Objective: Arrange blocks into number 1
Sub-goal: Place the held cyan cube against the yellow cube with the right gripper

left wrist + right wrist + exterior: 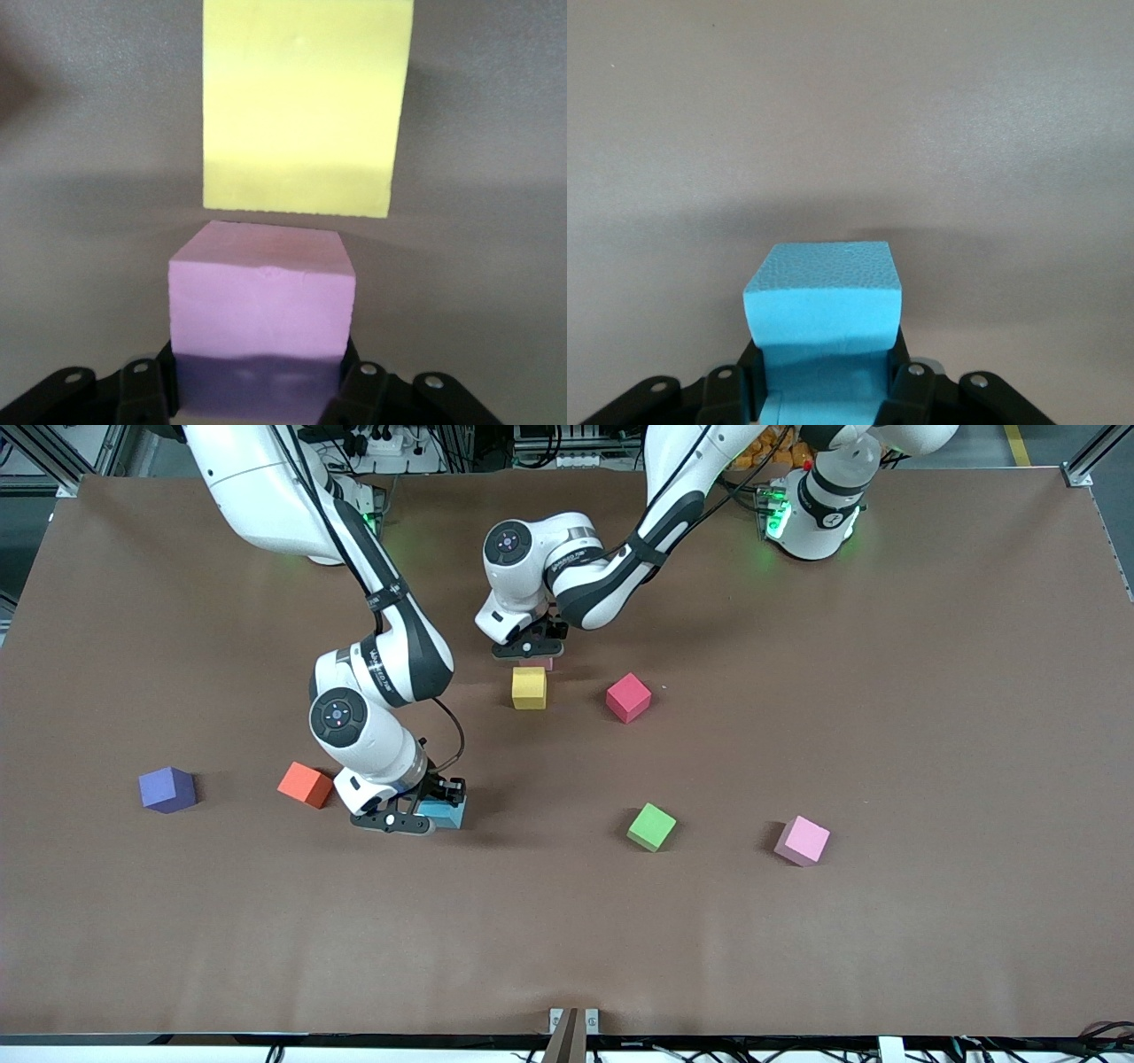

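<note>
Both arms gripping cubes for the number 1

Nearest the camera, a matte pink foam cube [803,841] is waiting on the brown worktop [886,691]; our right gripper [423,816] is pinching the sky-blue foam cube [446,812] in its jaws, beside the orange cube [306,785]. Farther off, our left gripper [532,652] is clamping a second pink cube [261,310] just beside the yellow cube [529,688], near the crimson cube [628,697]. Next, we judge, comes lining up the column.

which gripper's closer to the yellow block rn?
Left. The left gripper, shut on a pink block, is beside the yellow block; right gripper holds the blue block nearer the camera.
</note>
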